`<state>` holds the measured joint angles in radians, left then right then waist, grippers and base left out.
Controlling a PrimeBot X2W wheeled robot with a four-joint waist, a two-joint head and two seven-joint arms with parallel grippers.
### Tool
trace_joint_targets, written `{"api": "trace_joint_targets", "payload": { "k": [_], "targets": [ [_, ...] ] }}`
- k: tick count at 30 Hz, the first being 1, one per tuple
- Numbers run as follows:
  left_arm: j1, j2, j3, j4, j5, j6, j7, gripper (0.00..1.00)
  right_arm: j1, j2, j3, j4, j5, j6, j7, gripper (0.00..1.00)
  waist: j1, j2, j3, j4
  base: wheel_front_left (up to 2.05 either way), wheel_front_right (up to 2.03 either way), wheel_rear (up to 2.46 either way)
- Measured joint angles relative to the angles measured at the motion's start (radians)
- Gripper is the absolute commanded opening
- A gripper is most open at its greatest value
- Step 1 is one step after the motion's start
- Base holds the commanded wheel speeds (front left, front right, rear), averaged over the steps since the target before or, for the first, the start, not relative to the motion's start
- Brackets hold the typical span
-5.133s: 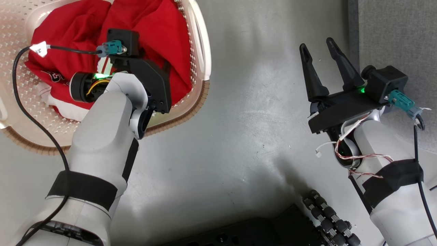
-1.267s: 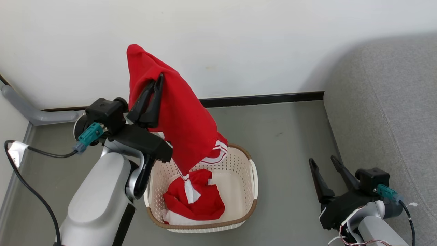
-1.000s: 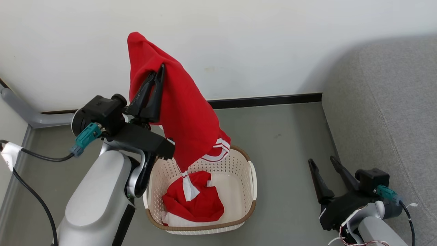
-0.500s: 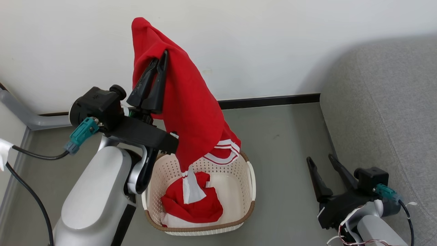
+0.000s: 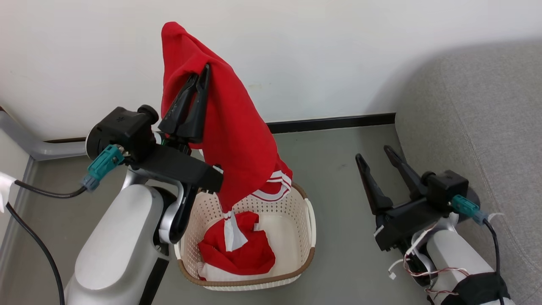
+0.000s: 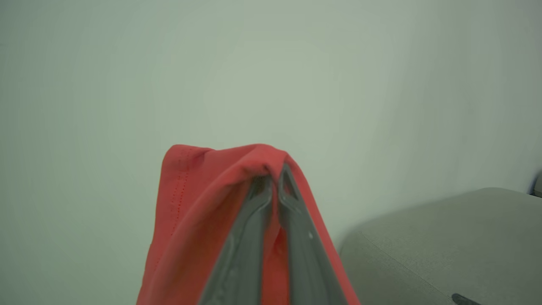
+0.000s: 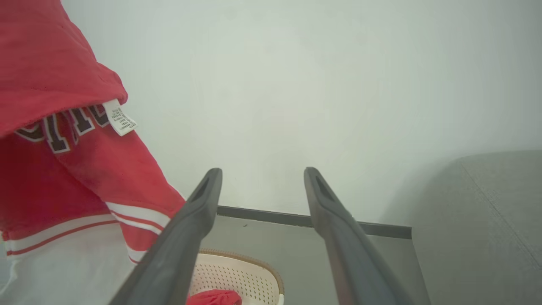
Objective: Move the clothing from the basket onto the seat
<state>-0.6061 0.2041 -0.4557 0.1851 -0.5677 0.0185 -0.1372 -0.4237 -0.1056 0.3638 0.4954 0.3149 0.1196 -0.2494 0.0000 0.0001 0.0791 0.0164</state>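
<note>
My left gripper (image 5: 201, 74) is shut on a red piece of clothing (image 5: 237, 135), raised high above the basket (image 5: 311, 224); in the left wrist view the fabric (image 6: 190, 212) drapes over the closed fingertips. The garment's striped hem hangs just over the basket's far rim. A second red-and-white piece (image 5: 241, 252) lies crumpled on the basket floor. My right gripper (image 5: 374, 154) stands open and empty over the floor, between the basket and the grey seat (image 5: 478, 127). From the right wrist, the hanging clothing (image 7: 51, 127) with its white tag sits at the left.
A white wall with a dark baseboard (image 5: 330, 123) runs behind the basket. A grey pipe (image 5: 25, 135) angles along the left corner. Grey floor (image 5: 338, 169) lies between basket and seat.
The right arm has risen and shifted left, its open fingers now higher over the floor. The left gripper holds the red garment at about the same height; it lifted slightly before and is now still.
</note>
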Motion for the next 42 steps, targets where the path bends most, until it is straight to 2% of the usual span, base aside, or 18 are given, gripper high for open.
{"api": "trace_joint_targets", "payload": {
  "k": [10, 22, 33, 42],
  "targets": [
    [0.000, -0.002, -0.003, -0.010, -0.002, 0.008, 0.020, 0.00, -0.051, 0.013, 0.097, -0.082, -0.007, 0.004, 0.000, 1.00, 0.0000, -0.0001, 0.006, 0.004, 0.00, 0.00, 0.00],
    [-0.001, -0.010, -0.012, -0.010, -0.002, 0.008, 0.036, 0.00, -0.118, 0.017, 0.360, -0.159, 0.090, 0.004, 0.001, 1.00, 0.0000, 0.0000, 0.016, 0.015, 0.00, 0.00, 0.00],
    [-0.003, -0.017, -0.027, -0.012, -0.002, 0.008, 0.040, 0.00, -0.122, 0.013, 0.410, -0.080, 0.182, 0.004, 0.017, 1.00, 0.0000, 0.0000, 0.021, 0.031, 0.00, 0.00, 0.00],
    [-0.007, -0.025, -0.036, -0.023, -0.002, 0.008, 0.048, 0.00, -0.153, 0.018, 0.441, -0.053, 0.207, 0.004, 0.021, 1.00, 0.0000, 0.0000, 0.030, 0.049, 0.00, 0.00, 0.00]
  ]
}}
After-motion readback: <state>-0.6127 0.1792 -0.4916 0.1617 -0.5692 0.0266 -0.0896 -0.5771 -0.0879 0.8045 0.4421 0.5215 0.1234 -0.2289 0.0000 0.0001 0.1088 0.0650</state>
